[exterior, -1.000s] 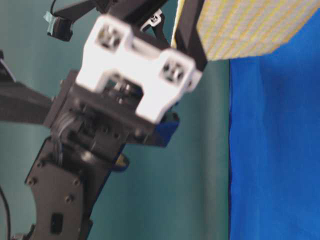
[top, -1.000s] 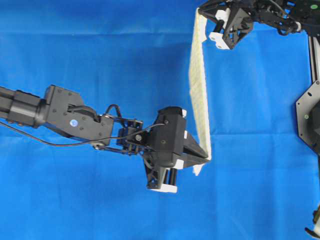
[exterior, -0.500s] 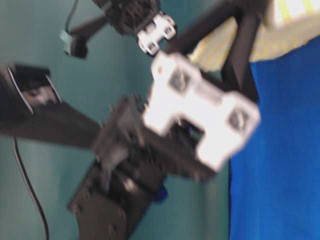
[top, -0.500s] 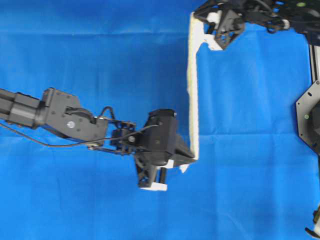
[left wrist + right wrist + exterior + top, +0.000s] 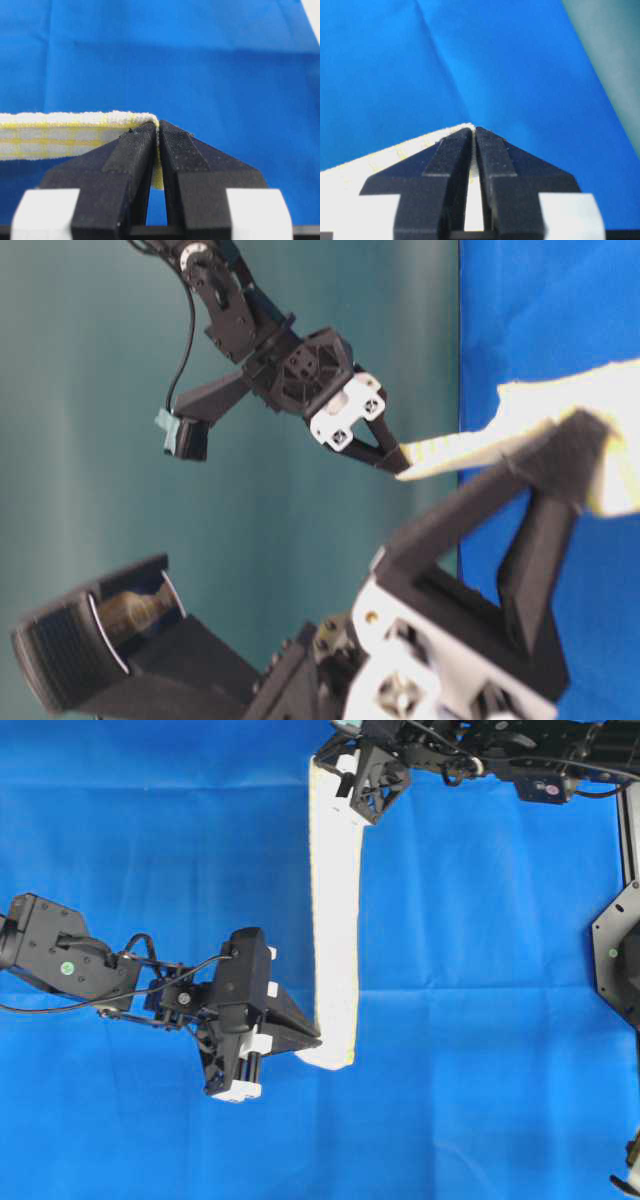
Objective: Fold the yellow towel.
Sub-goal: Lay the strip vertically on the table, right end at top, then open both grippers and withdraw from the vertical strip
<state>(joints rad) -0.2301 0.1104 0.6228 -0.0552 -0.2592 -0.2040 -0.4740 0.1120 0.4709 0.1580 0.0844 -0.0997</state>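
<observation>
The yellow towel (image 5: 335,910) hangs stretched as a long pale band between my two grippers, above the blue cloth. My left gripper (image 5: 318,1042) is shut on its near corner, and the wrist view shows the yellow-checked hem (image 5: 75,132) pinched at the fingertips (image 5: 142,137). My right gripper (image 5: 322,762) is shut on the far corner at the top edge, with pale cloth (image 5: 380,162) caught between its jaws. In the table-level view the towel (image 5: 560,425) spans from the right gripper (image 5: 402,468) toward the left gripper's fingers (image 5: 575,435) close to the camera.
A large blue cloth (image 5: 150,860) covers the whole work surface, with faint creases. A black mount (image 5: 615,950) stands at the right edge. The left arm (image 5: 70,965) reaches in from the left, the right arm (image 5: 520,750) along the top.
Both grippers have carried the towel to the left, still stretched between them. The towel now shows a wider face from above than the thin edge seen half a second ago.
</observation>
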